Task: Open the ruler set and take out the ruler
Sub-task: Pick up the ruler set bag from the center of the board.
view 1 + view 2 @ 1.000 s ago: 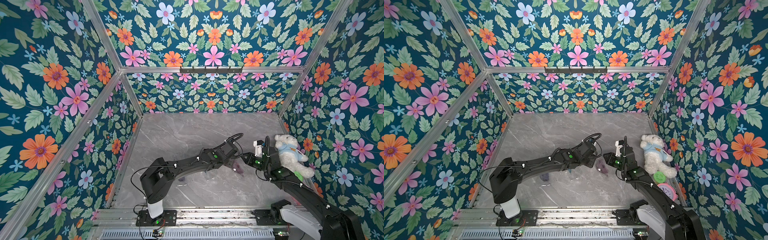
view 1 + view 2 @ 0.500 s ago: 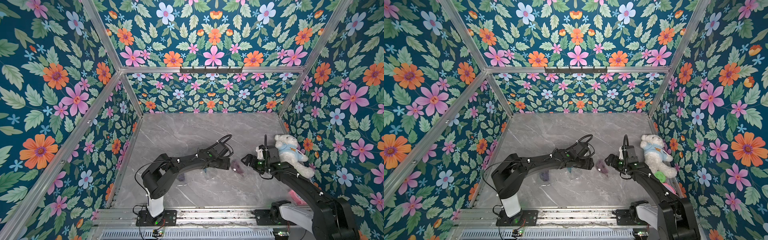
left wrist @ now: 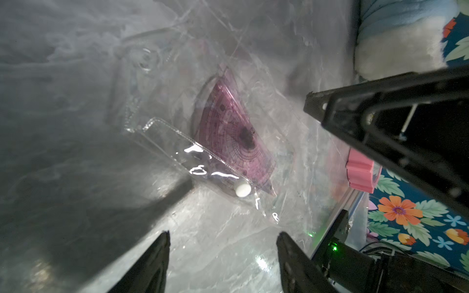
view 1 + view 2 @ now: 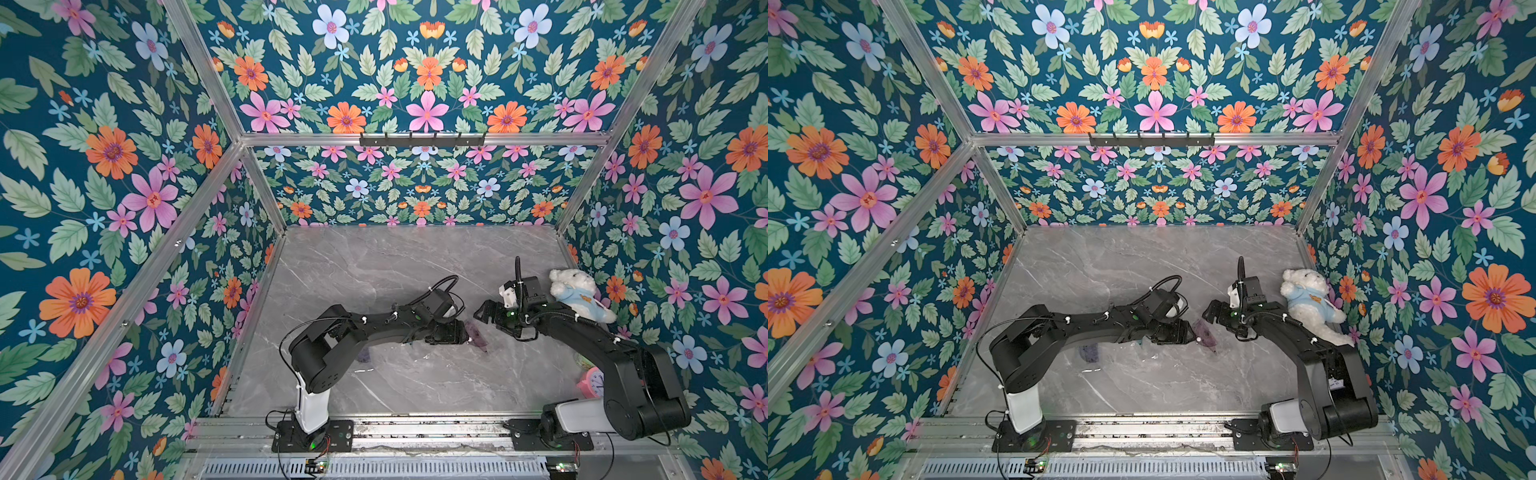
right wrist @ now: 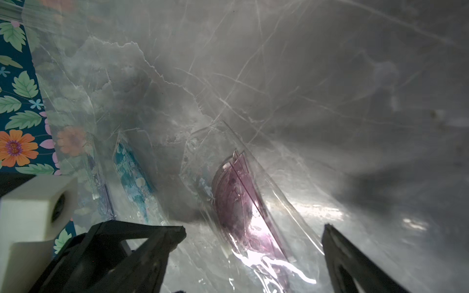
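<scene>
Marble tabletop (image 4: pixel 374 270) with ruler set (image 4: pixel 475 333), teddy bear (image 4: pixel 577 294)

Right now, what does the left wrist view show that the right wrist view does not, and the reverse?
Only the left wrist view: the white snap on the clear pouch, a pink clock and the teddy bear. Only the right wrist view: a blue patterned strip beside the pouch. Both: the clear pouch holding the purple protractor, lying on the marble table.
</scene>
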### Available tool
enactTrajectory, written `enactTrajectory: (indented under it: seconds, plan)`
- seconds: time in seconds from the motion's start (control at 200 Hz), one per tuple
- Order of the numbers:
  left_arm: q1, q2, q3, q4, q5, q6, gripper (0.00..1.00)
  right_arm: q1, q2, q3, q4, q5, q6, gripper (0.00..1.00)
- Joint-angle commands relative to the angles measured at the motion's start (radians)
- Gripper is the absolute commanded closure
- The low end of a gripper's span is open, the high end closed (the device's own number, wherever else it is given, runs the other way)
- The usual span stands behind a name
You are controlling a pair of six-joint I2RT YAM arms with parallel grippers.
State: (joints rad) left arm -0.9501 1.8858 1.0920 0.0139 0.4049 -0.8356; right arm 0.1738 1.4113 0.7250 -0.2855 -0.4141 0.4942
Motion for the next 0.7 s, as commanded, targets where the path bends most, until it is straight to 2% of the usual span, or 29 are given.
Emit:
enactTrajectory:
  seconds: [0.0,0.33,0.695]
  plan:
    - [0.01,0.014,-0.027,0.128,0.035,-0.083,0.32,0.0,0.033,0.006,0.036,-0.048,0.0,0.05]
    - [0.029,0.067,-0.054,0.27,0.026,-0.158,0.33,0.0,0.098,-0.039,0.142,-0.135,0.057,0.04]
    - [0.068,0.079,-0.13,0.385,0.016,-0.213,0.34,0.0,-0.017,-0.194,0.293,-0.225,0.203,0.04]
